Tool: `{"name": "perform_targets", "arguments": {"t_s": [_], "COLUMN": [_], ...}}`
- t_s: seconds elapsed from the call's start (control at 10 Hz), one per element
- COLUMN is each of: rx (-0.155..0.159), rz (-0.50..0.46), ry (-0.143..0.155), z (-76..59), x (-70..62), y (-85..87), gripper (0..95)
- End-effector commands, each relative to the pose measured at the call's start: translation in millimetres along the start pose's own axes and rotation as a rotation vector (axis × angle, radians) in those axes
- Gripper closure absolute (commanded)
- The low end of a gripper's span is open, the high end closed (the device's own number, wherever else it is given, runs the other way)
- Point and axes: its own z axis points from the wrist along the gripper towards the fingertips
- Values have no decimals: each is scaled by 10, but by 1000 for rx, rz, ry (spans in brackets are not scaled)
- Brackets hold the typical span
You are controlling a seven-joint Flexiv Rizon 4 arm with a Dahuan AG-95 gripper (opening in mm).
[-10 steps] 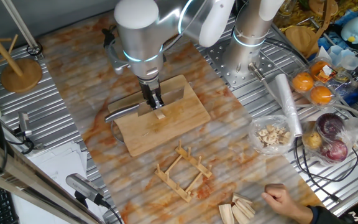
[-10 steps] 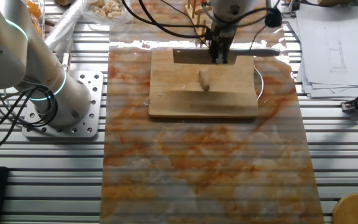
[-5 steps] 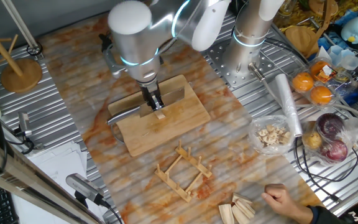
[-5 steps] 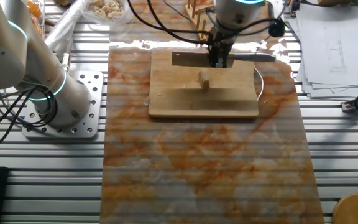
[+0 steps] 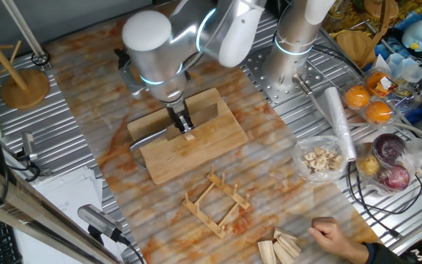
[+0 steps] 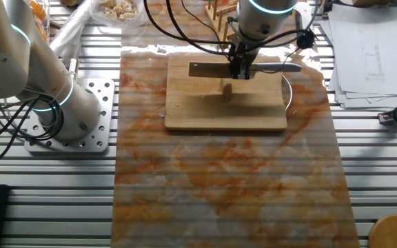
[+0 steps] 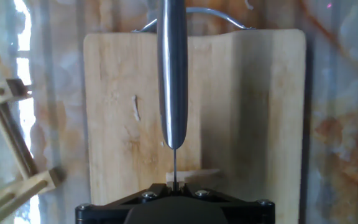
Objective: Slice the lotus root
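A small pale lotus root [image 5: 189,135] chunk lies on the wooden cutting board [image 5: 222,132] in the middle of the table. My gripper [image 5: 180,121] is shut on a steel knife [image 6: 209,69] held level just above the board, right over the lotus root [image 6: 227,88]. The other fixed view shows the blade pointing left and the handle [image 6: 281,67] pointing right of the gripper [image 6: 240,69]. In the hand view the knife handle [image 7: 173,74] runs up the frame, and the lotus root [image 7: 191,176] peeks out beneath the gripper [image 7: 174,183].
A wooden rack [image 5: 215,202] stands in front of the board. A clear bag of pale chips [image 5: 321,160], oranges [image 5: 368,103] and red onions [image 5: 390,158] lie at the right. Wooden blocks [image 5: 280,246] and a person's hand [image 5: 335,235] are at the front right.
The gripper with the knife has shifted slightly and come closer to the lotus root. The arm's upper body has swung left. The lotus root has not moved.
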Motion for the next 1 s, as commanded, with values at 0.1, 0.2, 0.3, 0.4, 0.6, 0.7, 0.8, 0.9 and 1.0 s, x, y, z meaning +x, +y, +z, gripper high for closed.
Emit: {"name": "perform_targets", "arguments": {"t_s": [0.1, 0.2, 0.3, 0.4, 0.6, 0.7, 0.8, 0.9, 1.0], "rx": [-15, -23, -41, -45, -41, -38, -41, -36, -30], "rz": [6, -1, 4, 2, -1, -5, -11, -21, -30], "ry": [-22, -30, -32, -30, -32, -37, -47, -56, -66], "z": [-221, -258, -258, -258, -258, -258, -258, -258, -258], "x": [65, 79, 79, 79, 79, 79, 79, 79, 79], "y": [-79, -105, -105, -105, -105, -105, -105, -105, -105], "gripper": [950, 950, 950, 950, 950, 950, 950, 950, 950]}}
